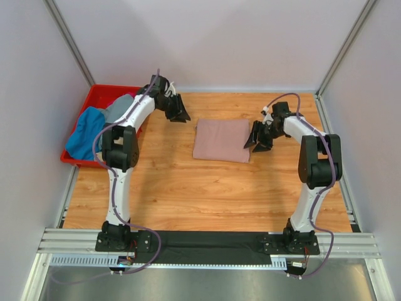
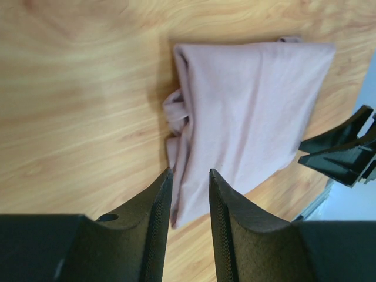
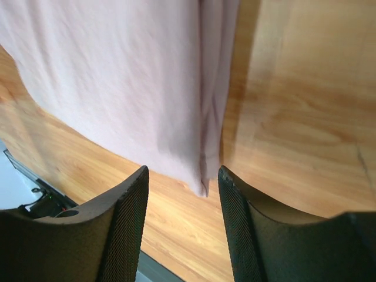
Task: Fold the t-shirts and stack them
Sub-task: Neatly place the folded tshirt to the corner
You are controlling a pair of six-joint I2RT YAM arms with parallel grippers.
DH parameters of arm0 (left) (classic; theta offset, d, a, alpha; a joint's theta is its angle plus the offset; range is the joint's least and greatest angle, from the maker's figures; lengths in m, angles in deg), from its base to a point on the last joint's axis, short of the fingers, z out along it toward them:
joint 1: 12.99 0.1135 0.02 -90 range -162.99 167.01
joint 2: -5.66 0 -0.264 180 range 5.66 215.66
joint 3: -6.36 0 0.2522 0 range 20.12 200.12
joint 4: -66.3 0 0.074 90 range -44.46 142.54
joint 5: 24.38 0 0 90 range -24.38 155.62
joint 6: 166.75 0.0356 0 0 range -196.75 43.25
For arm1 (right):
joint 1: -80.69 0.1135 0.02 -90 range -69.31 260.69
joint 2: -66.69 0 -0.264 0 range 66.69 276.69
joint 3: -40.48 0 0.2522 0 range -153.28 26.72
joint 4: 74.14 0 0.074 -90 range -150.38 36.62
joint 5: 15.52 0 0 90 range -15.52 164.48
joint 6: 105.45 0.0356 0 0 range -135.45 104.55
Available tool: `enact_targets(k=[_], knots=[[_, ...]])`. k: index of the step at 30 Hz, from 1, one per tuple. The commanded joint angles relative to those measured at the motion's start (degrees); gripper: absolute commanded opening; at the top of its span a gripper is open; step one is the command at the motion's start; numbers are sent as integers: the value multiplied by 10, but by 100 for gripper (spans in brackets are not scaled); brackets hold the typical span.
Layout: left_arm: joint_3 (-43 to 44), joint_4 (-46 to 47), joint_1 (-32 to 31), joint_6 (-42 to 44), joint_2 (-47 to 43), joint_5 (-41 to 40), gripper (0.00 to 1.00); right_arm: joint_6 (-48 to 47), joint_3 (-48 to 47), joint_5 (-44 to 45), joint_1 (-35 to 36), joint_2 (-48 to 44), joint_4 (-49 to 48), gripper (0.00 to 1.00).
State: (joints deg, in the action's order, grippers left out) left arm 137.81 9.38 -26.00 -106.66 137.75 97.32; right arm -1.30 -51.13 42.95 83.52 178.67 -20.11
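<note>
A dusty-pink t-shirt (image 1: pixel 220 140) lies folded into a flat rectangle on the wooden table, mid-back. My left gripper (image 1: pixel 180 116) hovers off its left edge, open, holding nothing. In the left wrist view the pink shirt (image 2: pixel 252 106) lies beyond the left gripper (image 2: pixel 189 171), with a bunched fold at its near edge. My right gripper (image 1: pixel 253 145) sits at the shirt's right edge, open and empty. In the right wrist view a corner of the shirt (image 3: pixel 117 76) rests on the table ahead of the right gripper (image 3: pixel 183 169). A blue t-shirt (image 1: pixel 84 135) and a grey one (image 1: pixel 118 110) lie in a crate.
The red plastic crate (image 1: pixel 94 95) stands at the back left, against the left wall. White walls enclose the table on three sides. The right gripper's black fingers (image 2: pixel 338 154) show at the right edge of the left wrist view. Bare wood lies in front of the shirt.
</note>
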Motion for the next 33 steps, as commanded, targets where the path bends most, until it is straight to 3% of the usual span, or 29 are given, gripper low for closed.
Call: enact_targets(k=[1, 7, 15, 17, 18, 20, 21, 30, 31, 33], knots=[[11, 34, -8, -18, 37, 59, 39, 0, -64, 5, 0, 29, 10, 52], [19, 106, -27, -44, 65, 80, 39, 3, -136, -6, 0, 80, 25, 50], [28, 161, -39, -71, 97, 71, 39, -9, -146, -1, -2, 96, 28, 43], [30, 167, -39, -76, 102, 67, 31, -10, -140, 0, -3, 96, 21, 35], [31, 166, -39, -77, 104, 57, 18, -9, -137, 0, -4, 97, 17, 29], [32, 164, -37, -84, 103, 32, 0, -5, -126, 4, -7, 97, 3, 6], [32, 162, -35, -87, 102, 21, 0, -4, -122, 5, -11, 96, -2, 0], [55, 182, -20, -135, 123, 5, 0, 18, -74, 1, -24, 85, -62, 0], [56, 192, -20, -138, 125, 19, 1, 20, -76, -10, -23, 86, -69, 0], [49, 197, -20, -141, 117, 26, 16, 34, -80, -18, -23, 86, -74, 1]])
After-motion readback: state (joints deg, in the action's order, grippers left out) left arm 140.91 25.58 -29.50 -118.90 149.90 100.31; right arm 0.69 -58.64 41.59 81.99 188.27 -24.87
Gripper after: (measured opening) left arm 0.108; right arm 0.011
